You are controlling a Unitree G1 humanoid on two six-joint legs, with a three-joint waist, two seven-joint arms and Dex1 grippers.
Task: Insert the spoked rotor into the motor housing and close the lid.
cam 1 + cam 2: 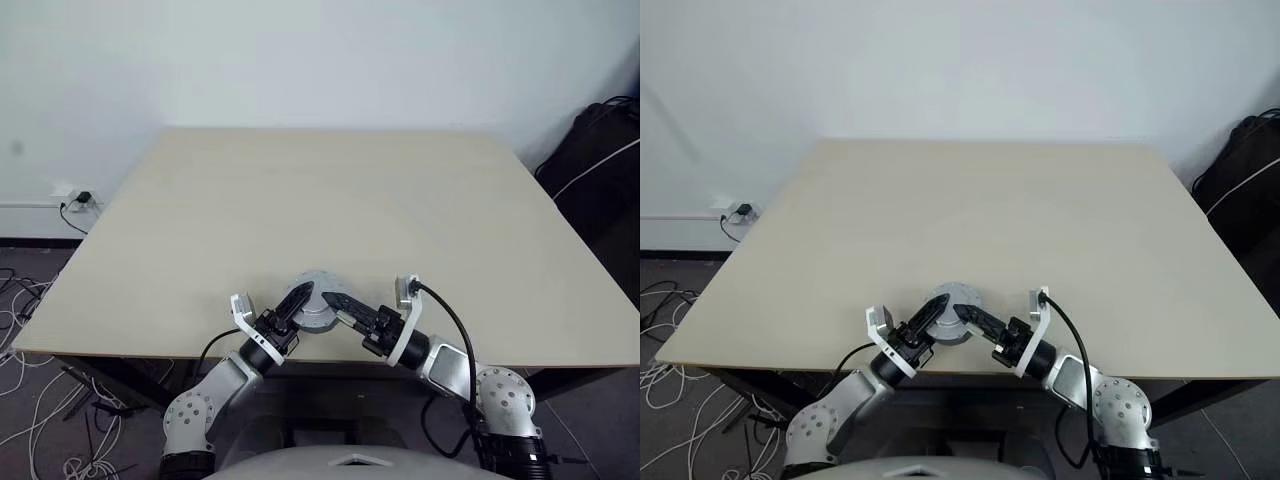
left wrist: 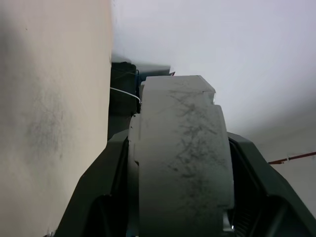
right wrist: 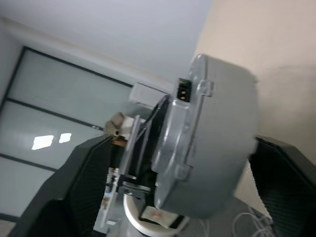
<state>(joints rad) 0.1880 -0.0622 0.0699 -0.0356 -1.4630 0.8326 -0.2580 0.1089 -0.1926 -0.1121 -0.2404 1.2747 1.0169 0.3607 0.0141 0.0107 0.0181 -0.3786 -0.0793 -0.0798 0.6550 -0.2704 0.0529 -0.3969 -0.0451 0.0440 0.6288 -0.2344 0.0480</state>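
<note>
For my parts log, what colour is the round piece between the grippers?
Plain grey round piece, seen best from the left wrist.

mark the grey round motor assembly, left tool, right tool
grey round motor assembly (image 1: 316, 292): left eye view, top face.
left tool (image 1: 297, 303): left eye view, between fingertips.
right tool (image 1: 333, 303): left eye view, between fingertips.

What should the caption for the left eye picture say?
Both grippers, left and right, meet at a round grey motor assembly near the table edge.

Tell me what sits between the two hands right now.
The round grey motor assembly, held over the table's near edge between the left hand and right hand, as the left eye view shows.
</note>
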